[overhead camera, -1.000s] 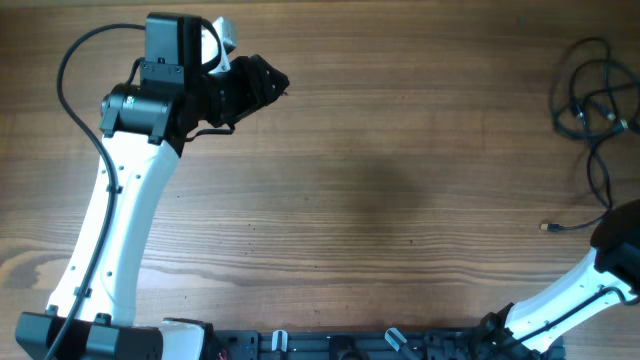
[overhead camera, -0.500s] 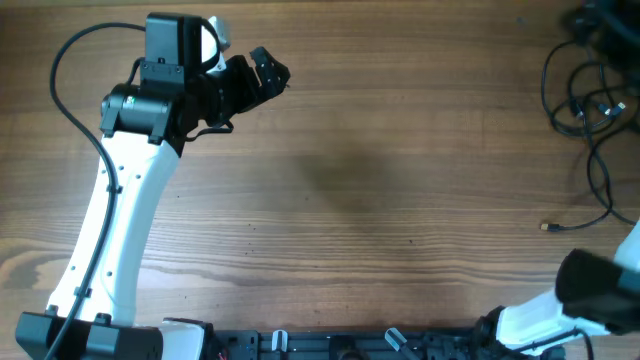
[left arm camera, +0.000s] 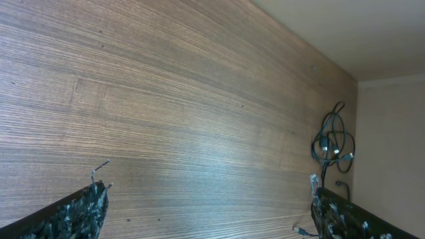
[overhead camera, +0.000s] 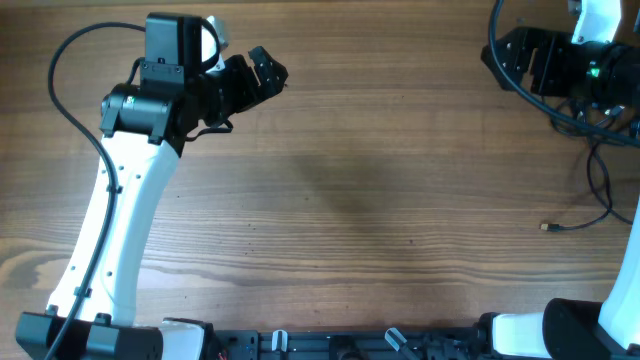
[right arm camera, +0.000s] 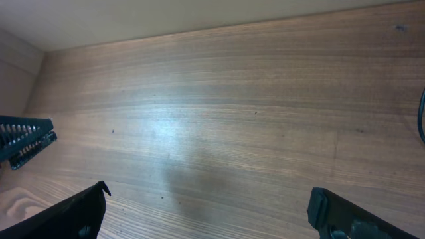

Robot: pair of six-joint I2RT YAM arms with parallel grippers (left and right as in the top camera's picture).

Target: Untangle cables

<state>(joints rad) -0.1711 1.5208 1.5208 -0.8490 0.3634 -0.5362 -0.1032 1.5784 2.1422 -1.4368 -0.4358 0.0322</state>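
A tangle of thin black cables point(overhead camera: 600, 130) lies at the far right of the wooden table, partly under my right arm; one loose plug end point(overhead camera: 546, 227) points left. The tangle also shows far off in the left wrist view point(left arm camera: 333, 143). My right gripper point(overhead camera: 500, 52) is open and empty, held above the table just left of the tangle, its fingers wide apart in the right wrist view point(right arm camera: 209, 212). My left gripper point(overhead camera: 272, 72) is open and empty at the far left back of the table, its fingers wide apart in the left wrist view point(left arm camera: 209, 212).
The wooden table point(overhead camera: 380, 190) spans the view. A black rail point(overhead camera: 350, 345) with clips runs along the front edge. The left arm's black cable point(overhead camera: 70, 110) loops beside its white link. The left gripper's tip point(right arm camera: 26, 141) shows at the right wrist view's left edge.
My right arm has swung from the table's front right corner up to the back right, over the cable tangle. My left gripper has opened fully and stayed in place.
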